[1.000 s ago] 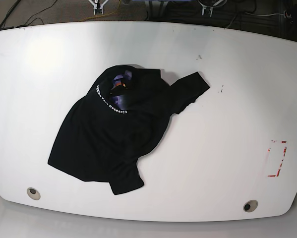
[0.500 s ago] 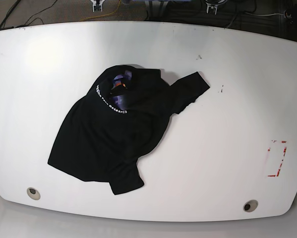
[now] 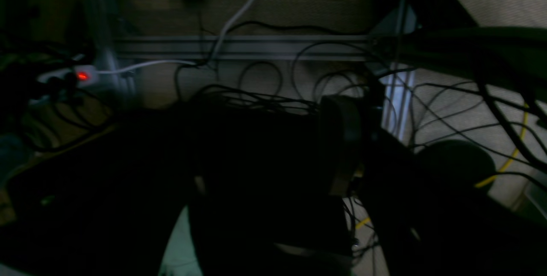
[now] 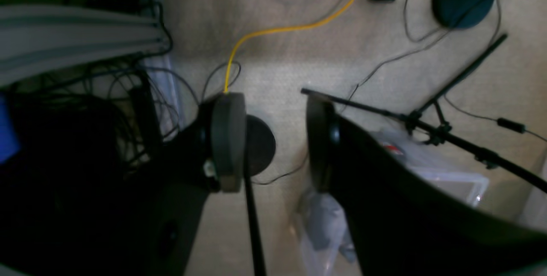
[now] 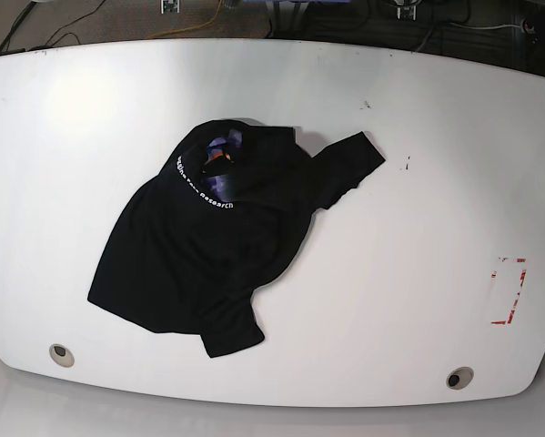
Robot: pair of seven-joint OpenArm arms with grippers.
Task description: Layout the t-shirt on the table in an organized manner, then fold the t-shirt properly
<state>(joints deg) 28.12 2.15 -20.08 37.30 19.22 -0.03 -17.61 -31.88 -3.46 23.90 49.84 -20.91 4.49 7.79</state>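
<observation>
the right pincer [image 4: 275, 139] hangs parted and empty over the floor; the left pincer is lost in shadow, so i cannot tell its state. the t-shirt [image 5: 208, 246] lies rumpled left of centre on the counter [image 5: 418, 182], collar lettering partly hidden, ending "research".

Only the rumpled t-shirt [image 5: 213, 246] interrupts the table [image 5: 408, 182].

— what's different from a second ago?
— in the base view the two grippers at the far edge have slipped almost out of the top; only slivers remain.
— and the right gripper [image 4: 273, 139]?
— its pads stand apart, nothing between.
</observation>
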